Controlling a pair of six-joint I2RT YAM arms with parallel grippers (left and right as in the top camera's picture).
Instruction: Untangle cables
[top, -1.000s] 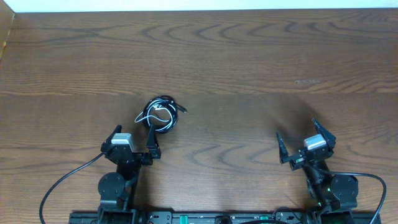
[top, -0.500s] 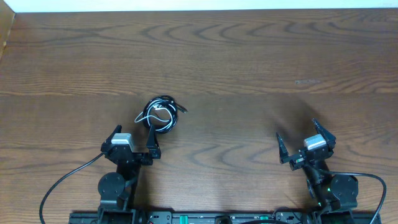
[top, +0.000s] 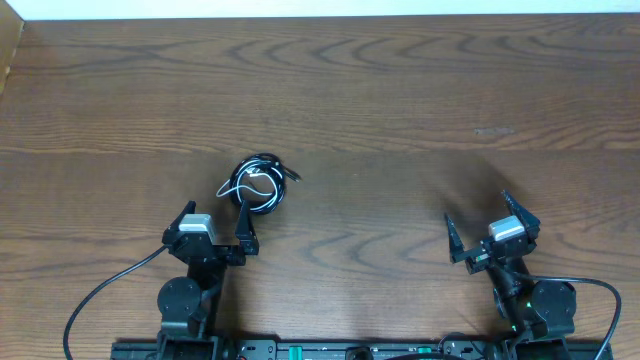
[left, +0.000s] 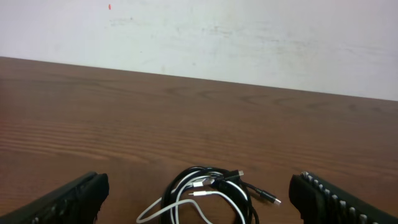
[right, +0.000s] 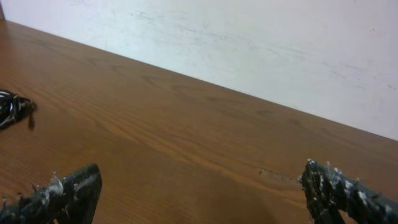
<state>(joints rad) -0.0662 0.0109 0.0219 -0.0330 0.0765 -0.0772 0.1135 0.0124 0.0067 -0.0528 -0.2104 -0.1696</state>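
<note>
The cables (top: 257, 184) lie in one small coiled bundle on the wooden table, left of centre: black cords wound round with one white cord looping out to the left. In the left wrist view the cables (left: 208, 198) lie just ahead, between the fingers, with small plugs pointing right. My left gripper (top: 213, 215) is open and empty, right in front of the bundle. My right gripper (top: 483, 222) is open and empty, far to the right. In the right wrist view the cables (right: 12, 107) show at the far left edge.
The wooden table (top: 400, 110) stretches to a white wall at the back. A raised wooden edge (top: 10, 50) stands at the far left corner. Thick black arm wires (top: 105, 290) run near the front edge.
</note>
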